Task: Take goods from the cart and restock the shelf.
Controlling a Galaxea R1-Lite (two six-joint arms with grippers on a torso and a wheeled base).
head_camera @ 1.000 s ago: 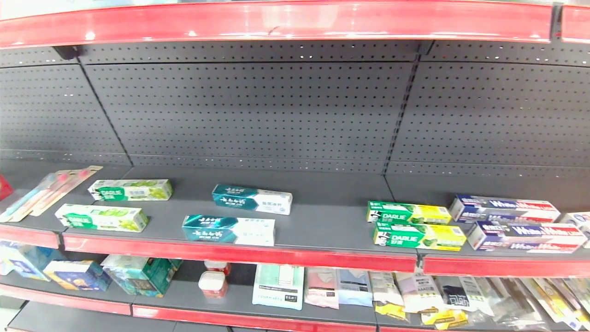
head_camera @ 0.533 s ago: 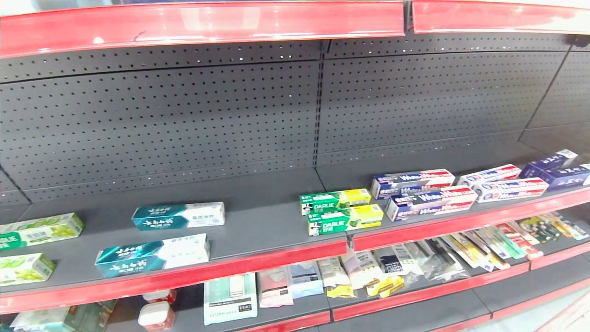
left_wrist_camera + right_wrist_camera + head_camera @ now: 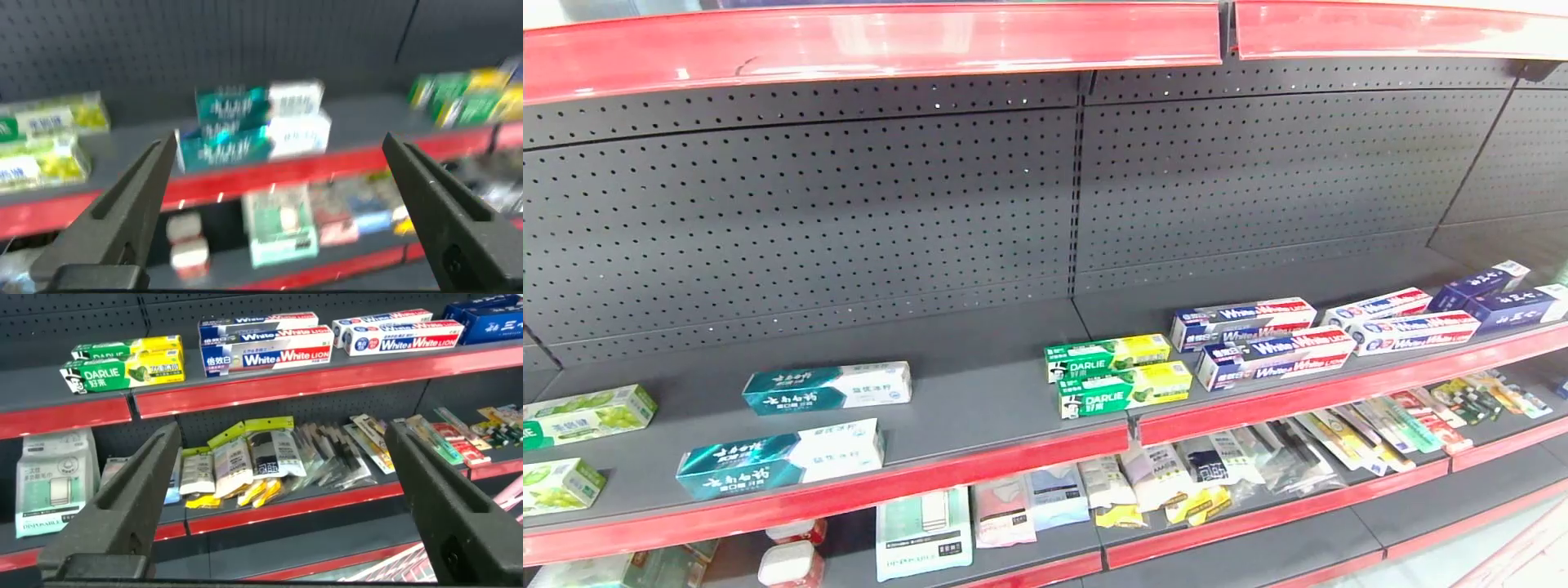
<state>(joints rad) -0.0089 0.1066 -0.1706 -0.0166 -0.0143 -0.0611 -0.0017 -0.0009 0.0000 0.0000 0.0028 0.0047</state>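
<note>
The grey shelf board [image 3: 980,384] with a red front strip carries toothpaste boxes lying flat. Two teal-and-white boxes [image 3: 827,387] lie left of centre, two green-and-yellow boxes [image 3: 1107,358] at the middle, and white-blue-red boxes [image 3: 1243,317] to the right. My left gripper [image 3: 279,140] hangs open and empty in front of the teal boxes [image 3: 253,122]. My right gripper [image 3: 283,429] is open and empty too, level with the lower shelf, below the green-and-yellow boxes [image 3: 122,366] and the white boxes [image 3: 270,343].
Pale green boxes [image 3: 588,416] lie at the far left, dark blue boxes [image 3: 1478,284] at the far right. The lower shelf holds flat packets [image 3: 923,531], toothbrush packs [image 3: 1372,425] and a small red-and-white jar [image 3: 788,563]. Bare board lies behind and between the box pairs.
The head view has swung to the right along the shelf, so every box sits farther left in the picture. The goods themselves have not moved.
</note>
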